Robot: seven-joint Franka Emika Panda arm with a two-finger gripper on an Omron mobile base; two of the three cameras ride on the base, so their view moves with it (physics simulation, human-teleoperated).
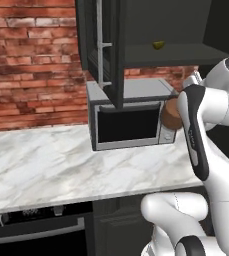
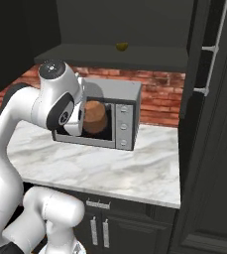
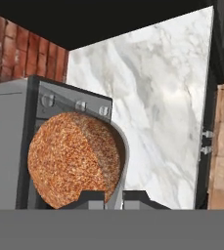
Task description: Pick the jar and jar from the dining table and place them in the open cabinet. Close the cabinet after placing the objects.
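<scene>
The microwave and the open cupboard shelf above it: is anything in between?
Nothing; in the right base view, only brick wall shows between the microwave top and the shelf, where a small yellow thing sits.

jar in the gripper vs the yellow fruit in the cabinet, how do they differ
The jar is large, cylindrical, with reddish-brown grainy filling; the yellow fruit is small and rounded. The jar is held by the gripper in front of the microwave; the fruit rests on the cabinet shelf.
</scene>
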